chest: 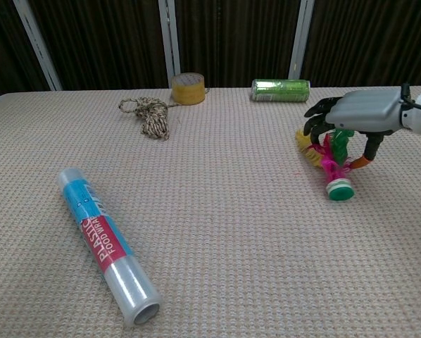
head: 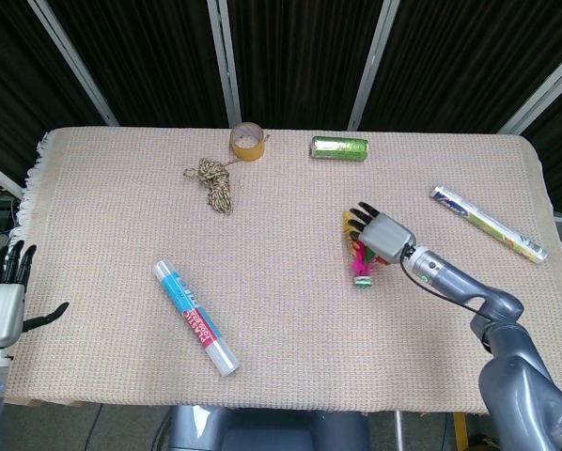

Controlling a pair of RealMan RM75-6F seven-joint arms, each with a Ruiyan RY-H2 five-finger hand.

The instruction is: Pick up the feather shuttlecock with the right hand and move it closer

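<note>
**Shuttlecock on table, right robot hand over its feathers**

Shuttlecock position: the feather shuttlecock (head: 359, 256) lies on the right half of the table (head: 121, 207), green cork base toward the near edge, pink, yellow and green feathers pointing away. Its base rests on the woven cloth; it is not lifted.

Largest to smallest, remaining items:

1. Right robot hand (head: 379, 232): held over the feathers, dark fingers (chest: 315, 111) spread and curved down around their upper part, thumb down on the other side. Whether any finger actually touches the feathers cannot be told from either view; no closed grip is visible.
2. Left robot hand (head: 1, 303): off the table's left near corner, fingers upright and apart, holding nothing.
3. Plastic-wrap roll (head: 195, 318): near left of centre, lying diagonally.
4. Foil-wrapped tube (head: 488, 223): right side, well apart from the shuttlecock.
5. Green can (head: 339, 147): on its side at the far edge.
6. Twine bundle (head: 214, 180): far left of centre.
7. Tape roll (head: 247, 141): just beyond the twine, at the far edge.
</note>
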